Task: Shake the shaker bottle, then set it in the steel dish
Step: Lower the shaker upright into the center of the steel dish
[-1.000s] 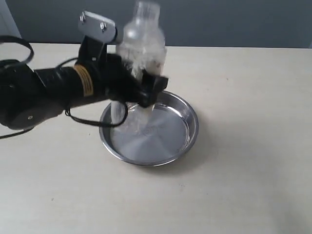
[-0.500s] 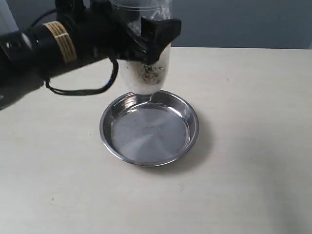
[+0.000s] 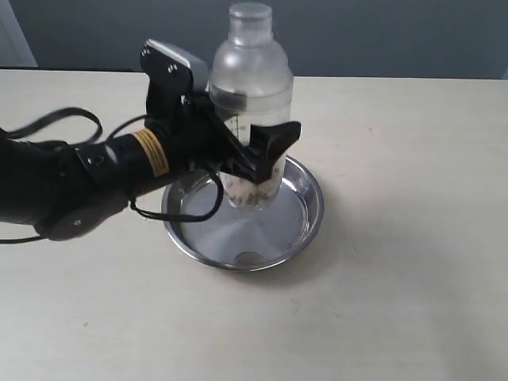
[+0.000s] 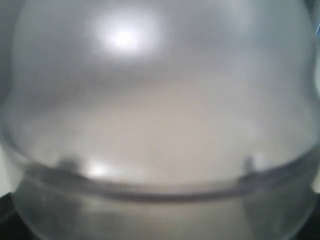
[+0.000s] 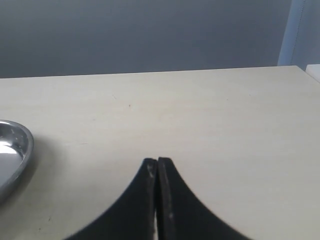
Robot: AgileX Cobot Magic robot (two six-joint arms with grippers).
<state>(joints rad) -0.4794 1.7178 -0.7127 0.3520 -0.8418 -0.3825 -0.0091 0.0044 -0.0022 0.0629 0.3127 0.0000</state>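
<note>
1. Shows left gripper (image 3: 250, 163) clamped around upright shaker bottle (image 3: 250, 79), over steel dish (image 3: 311, 208).
2. Places steel dish at middle of counter (image 3: 413, 278), short of far edge.
3. Shows right gripper (image 5: 157, 167), fingers pressed together, empty, above counter.

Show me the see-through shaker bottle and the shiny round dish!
clear plastic shaker bottle (image 3: 250, 70): exterior view, on its frosted domed top.
round shiny steel dish (image 3: 313, 209): exterior view, on its raised right-hand rim.

Dish (image 3: 319, 208) at mid-desk (image 3: 413, 270), bottle (image 3: 251, 87) upright over its rear part, left claw (image 3: 255, 159) around the bottle from the left, right claw (image 5: 157, 170) over the desk, apart from the dish.
</note>
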